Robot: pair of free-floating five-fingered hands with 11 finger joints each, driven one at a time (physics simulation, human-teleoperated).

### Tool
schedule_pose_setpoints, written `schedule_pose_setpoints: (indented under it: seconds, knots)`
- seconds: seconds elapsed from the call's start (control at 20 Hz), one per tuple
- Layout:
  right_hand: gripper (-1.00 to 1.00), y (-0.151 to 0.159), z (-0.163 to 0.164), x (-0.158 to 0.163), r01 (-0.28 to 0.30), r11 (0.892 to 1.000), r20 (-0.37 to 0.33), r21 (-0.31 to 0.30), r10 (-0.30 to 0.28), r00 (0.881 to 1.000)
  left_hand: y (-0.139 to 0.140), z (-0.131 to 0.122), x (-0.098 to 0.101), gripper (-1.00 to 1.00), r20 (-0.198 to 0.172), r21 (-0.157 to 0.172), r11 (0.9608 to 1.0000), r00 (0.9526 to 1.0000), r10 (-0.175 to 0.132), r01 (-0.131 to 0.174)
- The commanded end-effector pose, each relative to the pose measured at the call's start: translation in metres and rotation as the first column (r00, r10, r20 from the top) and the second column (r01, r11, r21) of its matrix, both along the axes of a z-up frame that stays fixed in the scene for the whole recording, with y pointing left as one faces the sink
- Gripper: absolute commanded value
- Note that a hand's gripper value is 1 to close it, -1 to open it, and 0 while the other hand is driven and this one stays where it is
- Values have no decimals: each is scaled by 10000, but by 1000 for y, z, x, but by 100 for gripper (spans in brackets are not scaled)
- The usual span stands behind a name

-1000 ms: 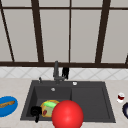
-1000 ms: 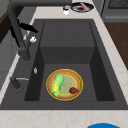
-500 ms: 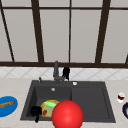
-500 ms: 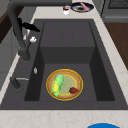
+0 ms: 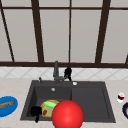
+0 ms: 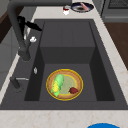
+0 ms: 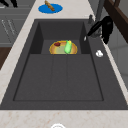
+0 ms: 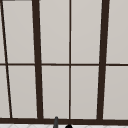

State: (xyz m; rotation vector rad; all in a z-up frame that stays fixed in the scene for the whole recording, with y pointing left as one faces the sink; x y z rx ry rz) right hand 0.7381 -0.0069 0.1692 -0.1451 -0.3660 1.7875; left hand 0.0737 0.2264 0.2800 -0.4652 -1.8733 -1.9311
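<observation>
Where the front view begins, nearest the camera, a red ball (image 5: 67, 114) sits at the sink's front edge, covering part of the basin behind it.

Item: left robot hand (image 5: 35, 111), at the front left corner of the sink, just beside the yellow plate (image 5: 49, 108); whether its fingers are spread or curled cannot be told.

Item: yellow plate (image 6: 64, 84), flat on the floor of the basin. On it lie a green corn cob (image 6: 57, 84) toward the tap side and a small dark red piece (image 6: 73, 90) toward the other rim (the two are apart).

Item: dark sink (image 6: 67, 35), a basin on the left and a flat draining board on the right, set into a pale stone bench (image 7: 22, 37).

Item: blue plate (image 5: 7, 105) on the bench left of the sink, carrying a brown stick-shaped piece (image 5: 6, 103).

Item: small red and white cup (image 5: 120, 97) on the bench right of the sink, with a dark dish (image 6: 82, 7) just beyond it.

Item: right robot hand (image 7: 105, 28), farthest back, beside the faucet (image 5: 56, 72) at the rear rim. A straight finger points out toward the faucet's base; nothing is gripped, and contact with the faucet cannot be told. A small white knob (image 7: 99, 53) sits on the rim nearby.

Item: window (image 8: 70, 60) with dark bars, behind the sink.
</observation>
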Motion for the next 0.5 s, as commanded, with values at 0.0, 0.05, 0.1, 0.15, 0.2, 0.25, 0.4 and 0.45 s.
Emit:
schedule_pose_setpoints:
  seconds: [0.0,0.05,0.1,0.15,0.2,0.25,0.4,0.45]
  knots:
    - [-100,-17,10,-15,-5,9998,879,193,-12,9961,0,0,0,0,0,0,10000,10000,0,0]
    - [-100,-19,10,-17,-103,9998,1022,198,82,9947,0,0,0,0,0,0,10000,10000,0,0]
    - [-100,-21,10,-19,-198,9996,1154,183,176,9932,0,0,0,0,0,0,10000,10000,0,0]
    - [-100,-23,9,-21,-289,9995,1275,162,266,9915,0,0,0,0,0,0,10000,10000,0,0]
    - [-100,-25,9,-24,-377,9992,1398,126,355,9895,0,0,0,0,0,0,10000,10000,0,0]
    - [-100,-27,10,-26,-485,9988,1531,105,463,9871,0,0,0,0,0,0,10000,10000,0,0]
    - [-100,-31,17,-31,-519,9986,1913,60,498,9803,0,0,0,0,0,0,10000,10000,0,0]
    - [-100,-29,15,-30,-363,9993,2189,133,325,9752,0,0,0,0,0,0,10000,10000,0,0]
